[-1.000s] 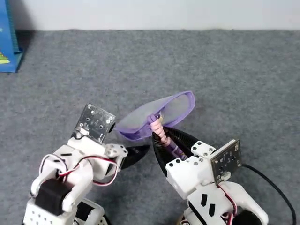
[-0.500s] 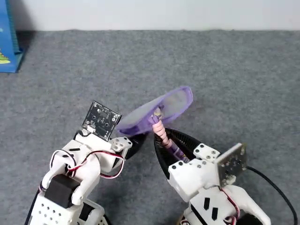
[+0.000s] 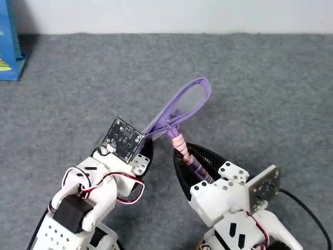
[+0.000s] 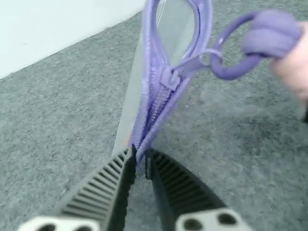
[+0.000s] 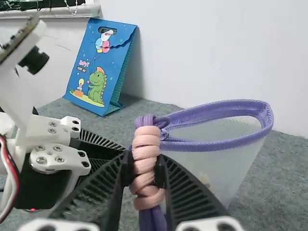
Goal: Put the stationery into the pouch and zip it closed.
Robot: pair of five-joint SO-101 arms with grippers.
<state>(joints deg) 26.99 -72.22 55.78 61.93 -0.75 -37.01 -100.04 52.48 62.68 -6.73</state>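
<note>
While the left jaws are clenched on the zipped end of the pouch, the right jaws grasp the braided pink-and-purple pull cord tied to its slider. Translucent with purple trim, the pouch stands on edge between the two arms, near the middle of the grey bench; whether its lower edge touches the bench cannot be told. Its zip teeth are joined from the left jaws up to the slider, and beyond the slider the mouth gapes open. A blue gift bag leans against the wall at the bench's far corner.
</note>
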